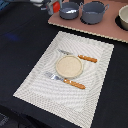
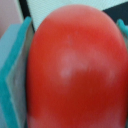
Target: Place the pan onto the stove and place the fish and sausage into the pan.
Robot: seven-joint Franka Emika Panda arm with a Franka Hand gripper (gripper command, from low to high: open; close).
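Pincer (image 2: 70,70) clamped on sausage (image 2: 75,65), pads hugging both sides for carry. Hung at far left, just beside pan (image 1: 69,10) on stove (image 1: 100,27). Fish not visible.

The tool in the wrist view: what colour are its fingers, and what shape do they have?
The tool has teal fingers, flat and blocky, with a greyish inner face on one of them. In the exterior view the tool is only a blurred grey and white shape; no cables or markings can be made out.
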